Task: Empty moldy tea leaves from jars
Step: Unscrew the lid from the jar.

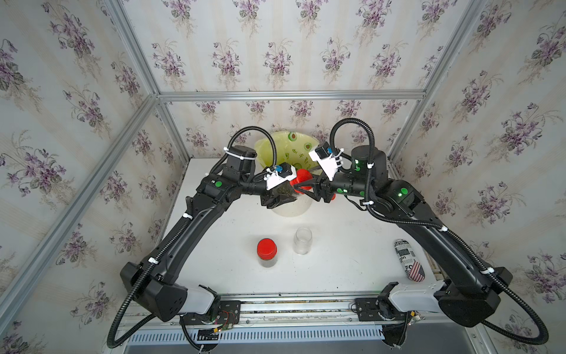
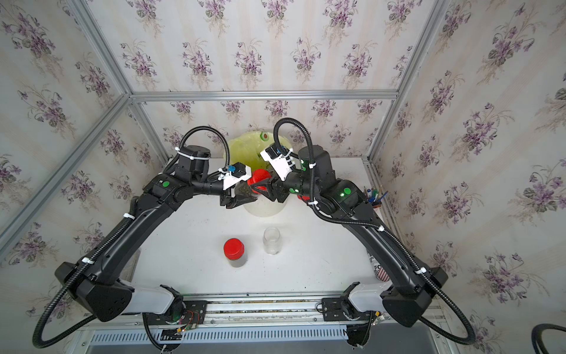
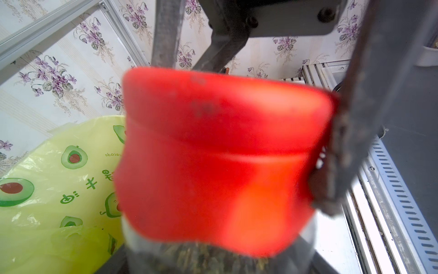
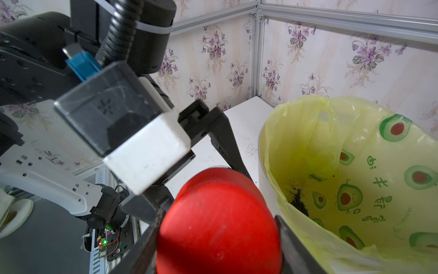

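My left gripper [image 1: 283, 197] is shut on the clear body of a jar [image 1: 286, 191] of dark moldy tea leaves [image 3: 201, 261], held at the near side of the bin [image 1: 266, 144]. My right gripper [image 4: 218, 237] is shut on that jar's red cap [image 4: 220, 225], with a finger [image 4: 291, 244] pressed against each side. In both top views a capped jar [image 1: 267, 253] [image 2: 234, 253] with no dark leaves stands mid-table. An empty uncapped jar [image 1: 302, 240] [image 2: 271, 240] stands to its right. A few leaves [image 4: 298, 199] lie inside the bin's avocado-print bag [image 4: 308, 132].
A loose red cap [image 2: 303, 197] shows partly behind the right wrist. A newsprint-patterned case [image 1: 410, 260] lies near the table's right edge. A cup of pens [image 2: 375, 196] stands at the right wall. Aluminium frame posts and wallpapered walls close in the table.
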Action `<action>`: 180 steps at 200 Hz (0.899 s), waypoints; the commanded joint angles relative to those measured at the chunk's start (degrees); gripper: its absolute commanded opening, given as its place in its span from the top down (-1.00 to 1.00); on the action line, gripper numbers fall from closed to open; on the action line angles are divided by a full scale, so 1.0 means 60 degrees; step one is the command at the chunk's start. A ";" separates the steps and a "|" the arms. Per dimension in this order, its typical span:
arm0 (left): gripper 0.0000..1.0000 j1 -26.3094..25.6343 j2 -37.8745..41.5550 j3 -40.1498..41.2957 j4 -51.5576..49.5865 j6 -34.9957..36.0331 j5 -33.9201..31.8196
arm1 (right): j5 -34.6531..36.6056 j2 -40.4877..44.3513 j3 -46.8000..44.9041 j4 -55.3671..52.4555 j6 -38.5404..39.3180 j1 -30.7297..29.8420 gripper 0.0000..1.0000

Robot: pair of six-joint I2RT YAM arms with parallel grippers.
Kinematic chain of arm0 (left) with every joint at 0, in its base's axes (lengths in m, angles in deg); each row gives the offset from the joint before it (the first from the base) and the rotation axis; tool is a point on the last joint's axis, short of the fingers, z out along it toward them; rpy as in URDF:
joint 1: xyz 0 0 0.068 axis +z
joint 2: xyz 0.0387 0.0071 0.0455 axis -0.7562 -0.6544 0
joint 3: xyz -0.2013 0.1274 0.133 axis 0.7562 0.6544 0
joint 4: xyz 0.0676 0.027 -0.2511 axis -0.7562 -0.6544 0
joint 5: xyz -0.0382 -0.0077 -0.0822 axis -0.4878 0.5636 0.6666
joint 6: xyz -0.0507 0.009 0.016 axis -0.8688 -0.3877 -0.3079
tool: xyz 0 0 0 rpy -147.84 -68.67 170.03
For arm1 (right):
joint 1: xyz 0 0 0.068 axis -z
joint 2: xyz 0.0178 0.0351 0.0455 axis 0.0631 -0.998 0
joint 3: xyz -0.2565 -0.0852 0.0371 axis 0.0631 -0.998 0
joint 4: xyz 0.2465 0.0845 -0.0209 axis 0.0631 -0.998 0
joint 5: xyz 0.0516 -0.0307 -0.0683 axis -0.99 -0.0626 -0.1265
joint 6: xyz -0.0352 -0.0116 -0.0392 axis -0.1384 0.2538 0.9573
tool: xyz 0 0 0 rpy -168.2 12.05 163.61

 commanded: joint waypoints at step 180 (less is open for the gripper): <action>-0.48 0.0037 -0.0409 -0.0402 -0.0265 0.0059 0.0297 | -0.2695 -0.2526 0.3529 -0.4158 0.6479 0.1020 -0.35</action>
